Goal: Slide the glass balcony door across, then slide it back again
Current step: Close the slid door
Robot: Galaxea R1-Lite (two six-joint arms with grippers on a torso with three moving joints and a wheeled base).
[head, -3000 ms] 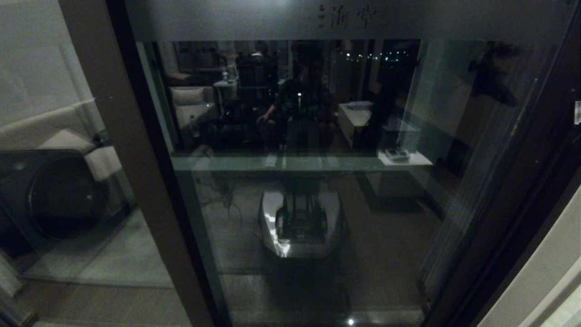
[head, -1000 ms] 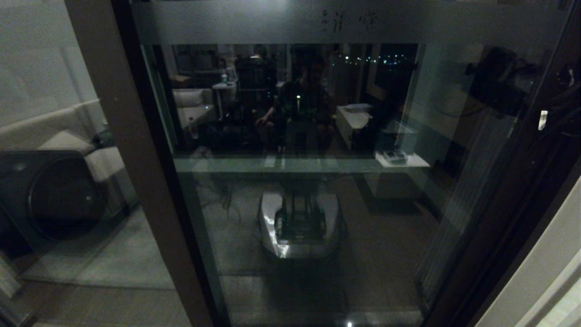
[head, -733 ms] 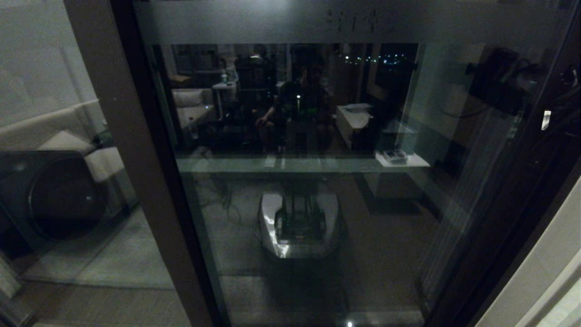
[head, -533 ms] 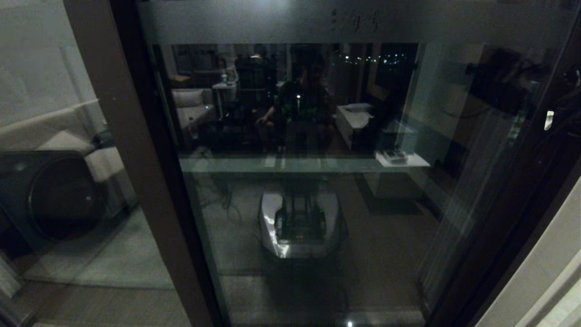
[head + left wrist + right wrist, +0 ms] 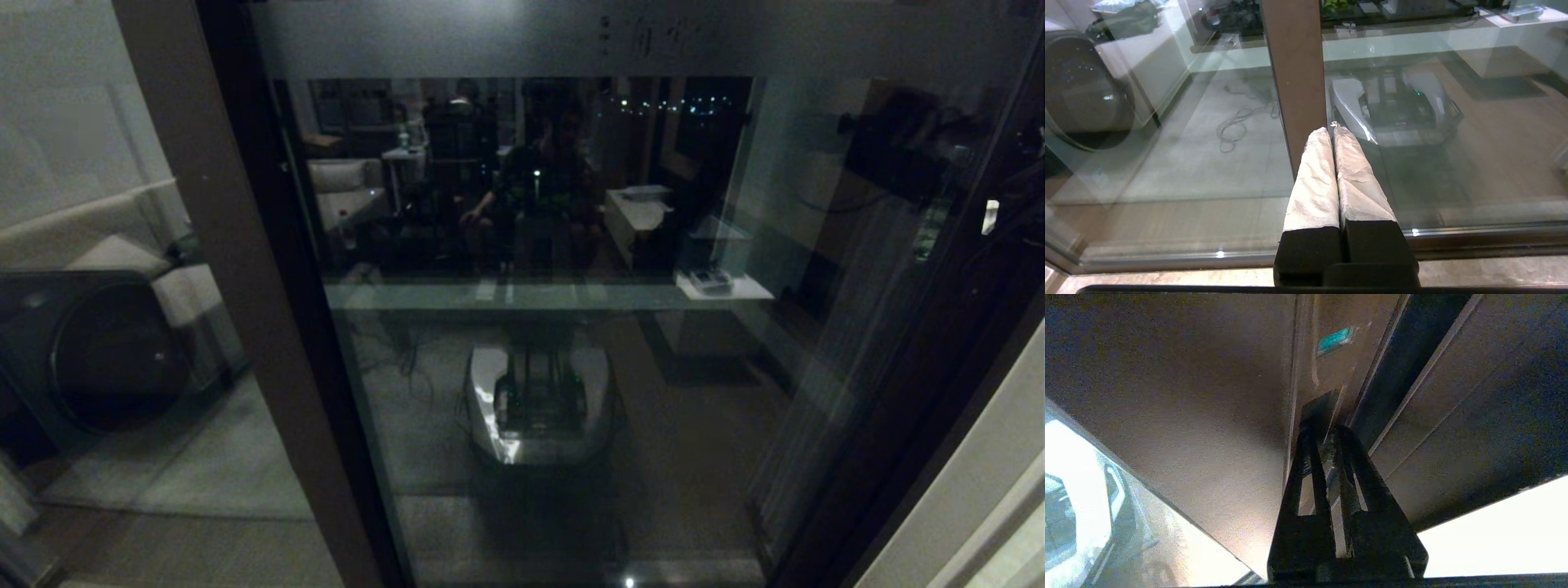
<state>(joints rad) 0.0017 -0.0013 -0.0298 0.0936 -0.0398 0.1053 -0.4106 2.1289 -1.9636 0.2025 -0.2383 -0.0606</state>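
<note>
The glass balcony door (image 5: 571, 327) is filling the head view, dark-framed, frosted band with characters on top. The right pincer (image 5: 1327, 435) is sitting nearly closed at its stile; the left pincer (image 5: 1331, 130) is shut in front of the brown post (image 5: 1294, 73).

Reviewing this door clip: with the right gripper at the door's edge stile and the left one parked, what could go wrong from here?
1. The right gripper looks nearly closed, its tips in the recessed handle of the glass balcony door; such a shallow hold could slip out as it pushes.
2. The stile sits close to the dark outer frame, so the fingers might get pinched there.
3. The left gripper, shut, hangs near the brown post and could brush the glass.
</note>
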